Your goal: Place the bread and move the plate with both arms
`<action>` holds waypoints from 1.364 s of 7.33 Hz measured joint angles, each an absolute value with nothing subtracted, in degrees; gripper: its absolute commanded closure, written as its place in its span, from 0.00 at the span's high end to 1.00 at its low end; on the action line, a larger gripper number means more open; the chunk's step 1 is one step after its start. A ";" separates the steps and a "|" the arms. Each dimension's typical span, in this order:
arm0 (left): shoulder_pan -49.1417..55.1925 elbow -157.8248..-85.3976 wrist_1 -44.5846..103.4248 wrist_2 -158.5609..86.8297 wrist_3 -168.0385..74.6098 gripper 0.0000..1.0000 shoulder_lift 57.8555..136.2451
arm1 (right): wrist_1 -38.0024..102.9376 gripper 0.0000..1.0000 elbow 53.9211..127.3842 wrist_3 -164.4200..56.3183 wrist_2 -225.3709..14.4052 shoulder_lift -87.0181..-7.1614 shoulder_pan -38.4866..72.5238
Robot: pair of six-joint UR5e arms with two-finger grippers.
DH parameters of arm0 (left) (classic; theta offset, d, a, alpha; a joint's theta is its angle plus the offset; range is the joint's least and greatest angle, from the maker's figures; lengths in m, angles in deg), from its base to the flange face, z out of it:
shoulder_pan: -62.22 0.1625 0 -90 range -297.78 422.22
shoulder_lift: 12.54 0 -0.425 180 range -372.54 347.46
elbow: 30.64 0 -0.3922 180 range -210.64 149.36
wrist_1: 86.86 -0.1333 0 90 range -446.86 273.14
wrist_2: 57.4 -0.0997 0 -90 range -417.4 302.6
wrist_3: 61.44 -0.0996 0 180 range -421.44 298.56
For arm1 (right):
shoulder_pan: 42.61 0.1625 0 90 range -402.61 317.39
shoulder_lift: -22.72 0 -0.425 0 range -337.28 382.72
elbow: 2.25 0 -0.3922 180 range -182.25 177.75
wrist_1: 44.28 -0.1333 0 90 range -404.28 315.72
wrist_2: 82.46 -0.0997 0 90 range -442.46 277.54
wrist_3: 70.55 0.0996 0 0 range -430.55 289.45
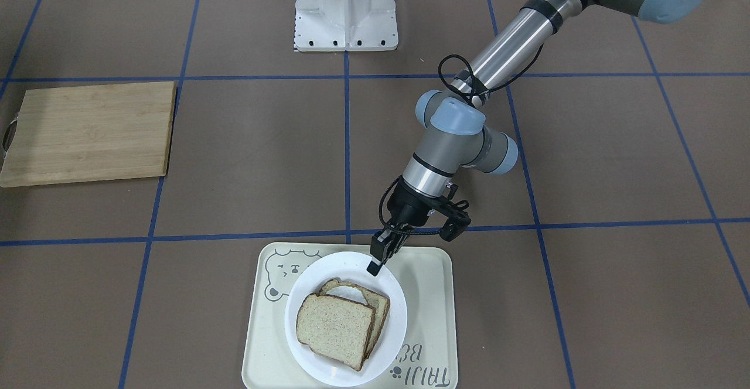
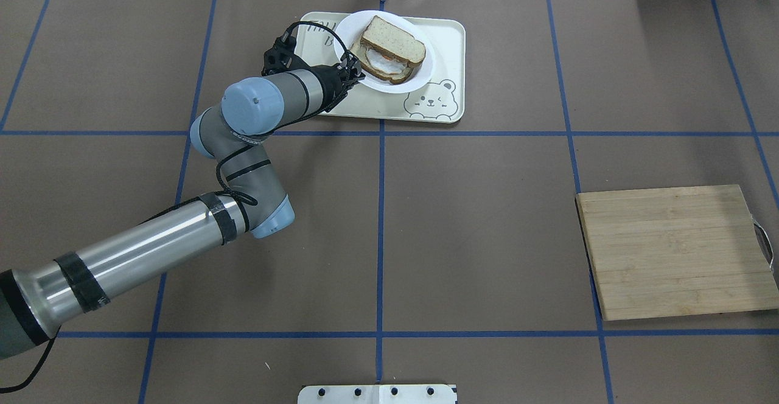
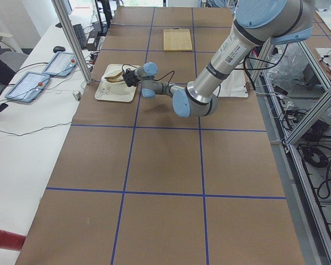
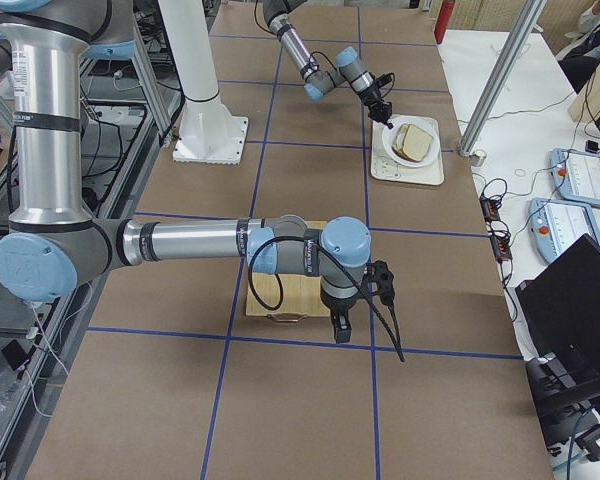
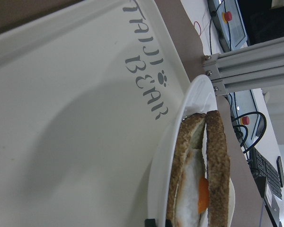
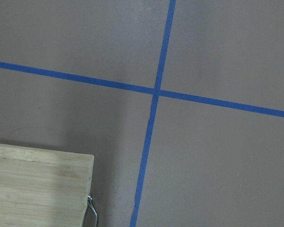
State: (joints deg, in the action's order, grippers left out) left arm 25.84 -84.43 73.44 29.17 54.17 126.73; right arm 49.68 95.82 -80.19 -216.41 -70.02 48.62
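Bread (image 1: 335, 324) lies on the plate (image 1: 394, 295) just past the left fingers (image 1: 379, 251), which seem clamped on its rim.

The near silver-tubed robot arm (image 3: 220, 61) reaches across the brown paper-covered desk (image 3: 165, 165), which is marked with blue tape lines. Its small black hand (image 3: 130, 77) is at the rim of the round white plate (image 3: 109, 81); grip not determinable. The plate carries brown-crusted bread (image 3: 115, 74) and rests on a cream rectangular tray (image 3: 117, 93). A wooden cutting board (image 3: 177, 40) lies well beyond.
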 measured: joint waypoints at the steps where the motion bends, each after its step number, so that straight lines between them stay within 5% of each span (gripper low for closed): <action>1: 25.93 -87.08 73.40 29.29 53.61 0.98 125.05 | 49.68 1.00 95.83 -80.19 -216.41 -70.03 48.62; 6: 25.72 -102.04 70.30 37.24 43.87 0.98 114.93 | 49.69 1.00 95.72 -80.08 -216.39 -70.04 48.62; 10: 20.68 -124.58 39.17 45.54 10.12 0.98 104.25 | 49.68 1.00 95.71 -78.23 -216.18 -70.24 48.62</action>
State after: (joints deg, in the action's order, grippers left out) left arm 20.68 -124.58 39.17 45.54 10.12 104.25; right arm 49.68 95.71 -78.23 -216.18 -70.24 48.62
